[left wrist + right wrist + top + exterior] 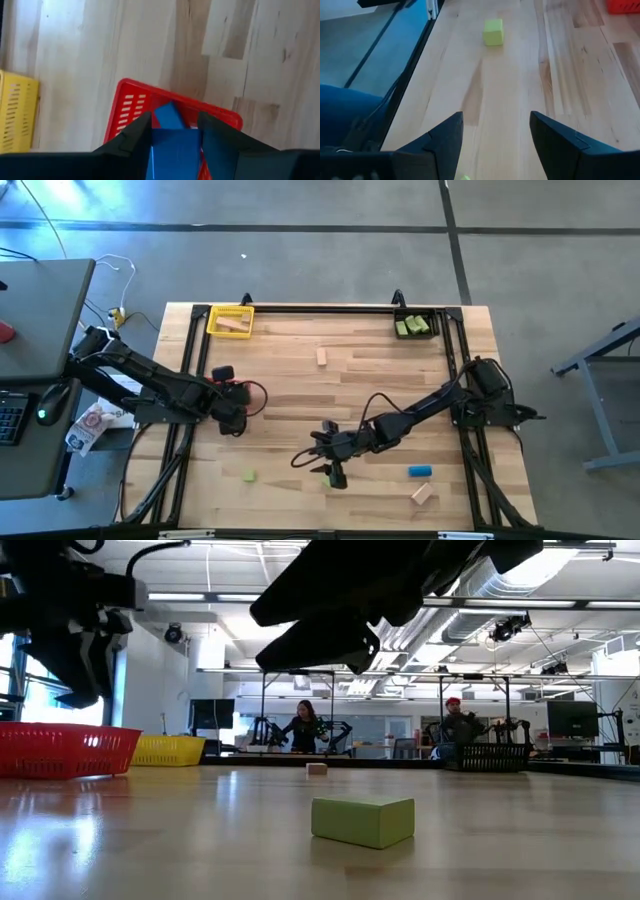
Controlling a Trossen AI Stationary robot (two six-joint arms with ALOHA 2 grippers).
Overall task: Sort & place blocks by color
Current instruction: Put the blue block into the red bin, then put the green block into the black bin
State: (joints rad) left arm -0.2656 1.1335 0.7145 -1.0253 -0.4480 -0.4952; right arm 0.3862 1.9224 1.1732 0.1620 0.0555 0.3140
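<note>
Pale wooden tabletop (330, 395) fills the overhead view, framed by black rails. At its left side, the left gripper (175, 135) hangs over a red bin (131, 102), largely hidden by the arm from above. A blue block (175, 150) sits between its fingers, cut off by the picture edge (whether gripped or loose cannot be told). Another blue block (167, 114) lies in the bin. The right gripper (495, 137), fingers apart and empty, hovers near a green block (493, 31) along the front edge.
</note>
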